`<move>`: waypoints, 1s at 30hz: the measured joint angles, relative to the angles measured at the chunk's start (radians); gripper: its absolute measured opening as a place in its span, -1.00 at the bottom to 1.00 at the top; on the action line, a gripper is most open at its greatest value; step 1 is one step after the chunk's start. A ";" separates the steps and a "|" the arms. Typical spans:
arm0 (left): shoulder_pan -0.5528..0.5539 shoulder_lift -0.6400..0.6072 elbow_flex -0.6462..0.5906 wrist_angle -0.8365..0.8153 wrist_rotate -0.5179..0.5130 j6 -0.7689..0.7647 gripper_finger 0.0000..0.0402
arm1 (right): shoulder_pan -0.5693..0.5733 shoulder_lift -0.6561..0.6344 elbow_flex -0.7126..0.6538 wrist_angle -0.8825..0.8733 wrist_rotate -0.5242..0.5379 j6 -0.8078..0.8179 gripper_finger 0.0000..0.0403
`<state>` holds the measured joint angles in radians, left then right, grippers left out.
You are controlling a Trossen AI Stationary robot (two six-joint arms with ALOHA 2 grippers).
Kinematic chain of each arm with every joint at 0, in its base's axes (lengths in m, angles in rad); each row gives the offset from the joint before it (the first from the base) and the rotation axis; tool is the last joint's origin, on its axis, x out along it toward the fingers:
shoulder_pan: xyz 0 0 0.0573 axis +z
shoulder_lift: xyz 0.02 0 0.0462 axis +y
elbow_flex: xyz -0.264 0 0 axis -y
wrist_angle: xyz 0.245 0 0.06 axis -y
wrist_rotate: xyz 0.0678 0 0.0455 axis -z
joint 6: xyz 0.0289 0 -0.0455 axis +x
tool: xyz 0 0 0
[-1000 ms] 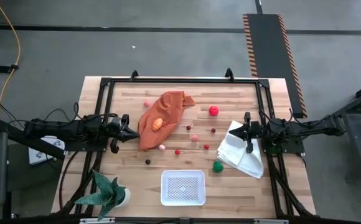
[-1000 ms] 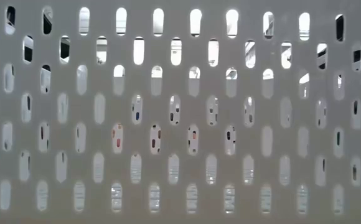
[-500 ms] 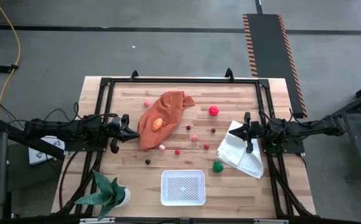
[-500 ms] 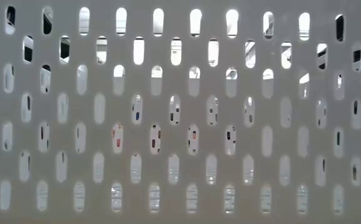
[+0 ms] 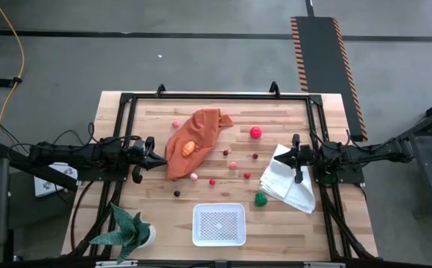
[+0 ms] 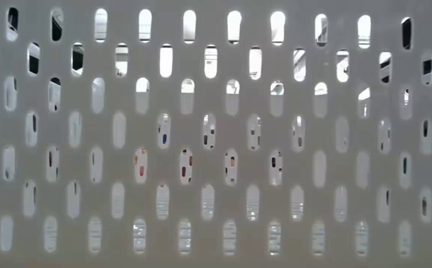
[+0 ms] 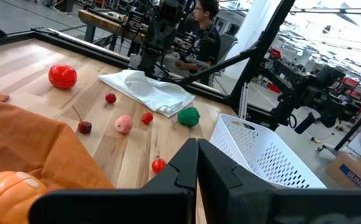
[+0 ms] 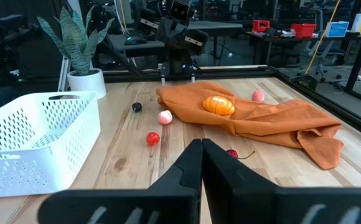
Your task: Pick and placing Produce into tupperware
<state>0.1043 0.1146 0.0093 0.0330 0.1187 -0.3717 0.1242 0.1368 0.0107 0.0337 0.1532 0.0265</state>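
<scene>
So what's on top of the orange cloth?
One orange fruit sits on the orange cloth; the other produce lies on bare table. Whatever is under the cloth's folds can't be seen.

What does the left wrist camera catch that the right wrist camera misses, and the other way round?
Only the left wrist view shows the white folded cloth, the big red piece, the green piece and a seated person beyond the table. Only the right wrist view shows the potted plant and a small black berry. Both show the white container, the orange cloth, the orange fruit lying on it, and shut jaws in front.
</scene>
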 joint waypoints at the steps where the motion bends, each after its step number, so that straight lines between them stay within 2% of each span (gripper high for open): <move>1: 0.000 0.000 0.000 0.000 0.000 0.000 -1.00 | 0.000 0.000 0.000 0.000 0.000 0.000 -1.00; 6: 0.000 0.000 0.000 0.000 0.000 -0.016 -1.00 | 0.000 0.000 0.000 0.000 0.000 0.000 -1.00; 21: 0.000 0.000 0.000 0.012 0.000 -0.317 -1.00 | 0.000 0.000 0.000 0.003 0.000 0.007 -1.00; 24: 0.000 -0.001 0.000 0.047 -0.010 -0.377 -1.00 | 0.000 0.000 0.000 0.075 -0.016 0.153 -1.00; 30: 0.000 -0.001 0.000 0.149 -0.048 -0.634 -1.00 | 0.000 -0.001 0.000 0.348 -0.016 0.639 -1.00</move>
<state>0.1043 0.1139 0.0093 0.1822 0.0703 -1.0057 0.1239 0.1362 0.0107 0.3814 0.1375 0.6658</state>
